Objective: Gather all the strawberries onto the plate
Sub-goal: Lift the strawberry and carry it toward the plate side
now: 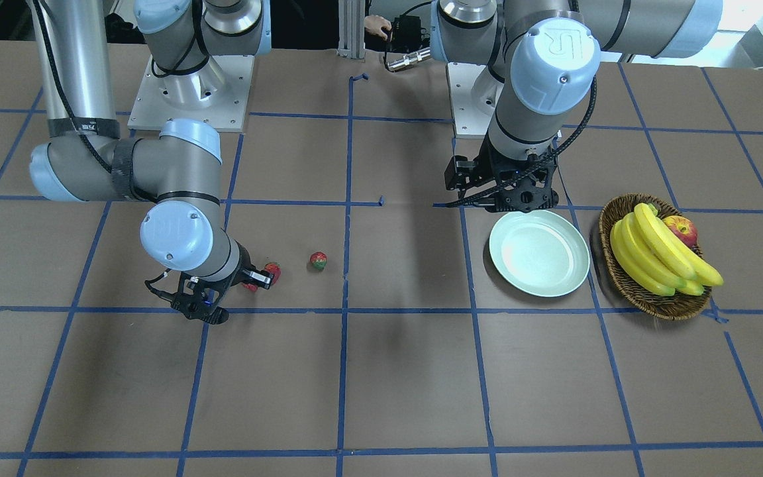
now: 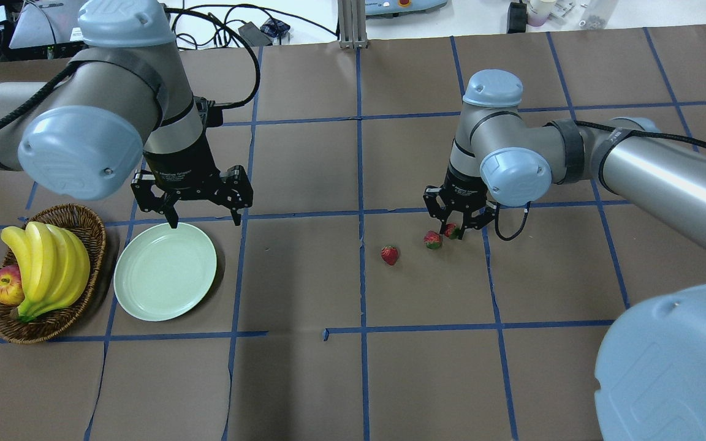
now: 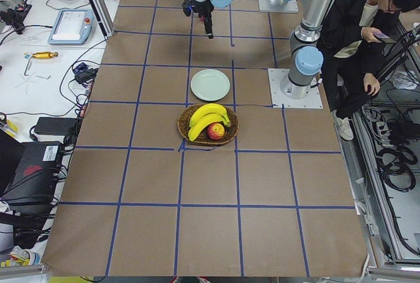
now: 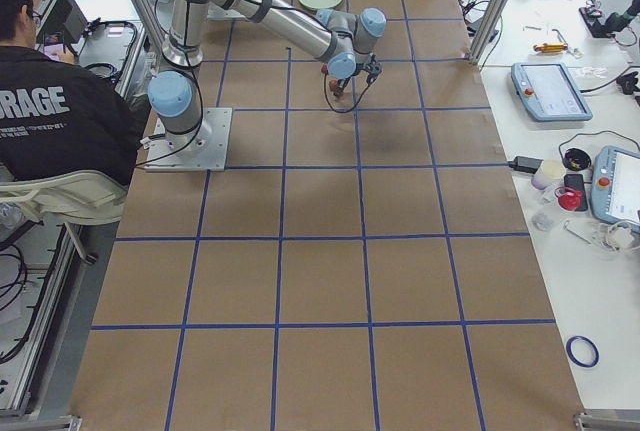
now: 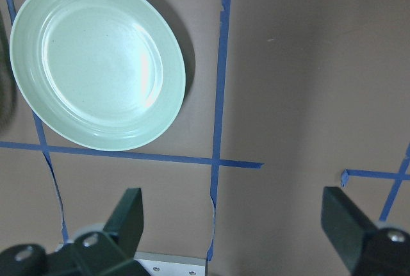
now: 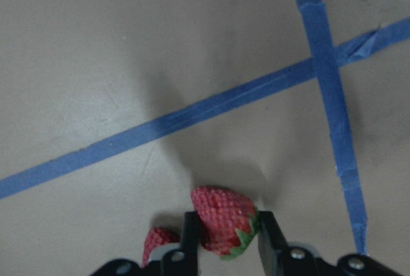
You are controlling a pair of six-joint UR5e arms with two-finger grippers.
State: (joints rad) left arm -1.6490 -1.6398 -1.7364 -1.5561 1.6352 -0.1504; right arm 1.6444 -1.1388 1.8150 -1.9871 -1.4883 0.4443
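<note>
Three small red strawberries with green leafy tops (image 1: 317,260) sit on the robot's right half of a table (image 2: 304,380) covered in brown paper and ruled into squares with blue tape (image 2: 360,184). A bench along one side of the table carries cables and grey teach pendants (image 4: 545,91); a seated person in dark clothing (image 3: 357,27) is beside the robot's bases. Legible writing: white letters "RAGE" on that person's back in the exterior right view, and a "UR" mark on a pale blue joint cap (image 1: 557,50). White lettering on the left gripper's body appears to read "Adaptive Gripper", though it is too small to confirm. The right gripper (image 6: 227,241) is clamped on one strawberry (image 6: 224,219), a finger pressed to each side of it. A second strawberry (image 2: 432,239) lies just beside that gripper, and a third strawberry (image 2: 390,255) lies free nearer the centre line. The round pale mint-green plate (image 2: 144,306) lies on the robot's left half, well apart from all three and just beside a brown woven wicker basket (image 2: 86,223) holding yellow bananas (image 2: 46,260) and a red-yellow apple (image 2: 5,286). The left gripper (image 2: 204,219) hangs above the table near the plate with its jaws spread wide, grasping nothing.
</note>
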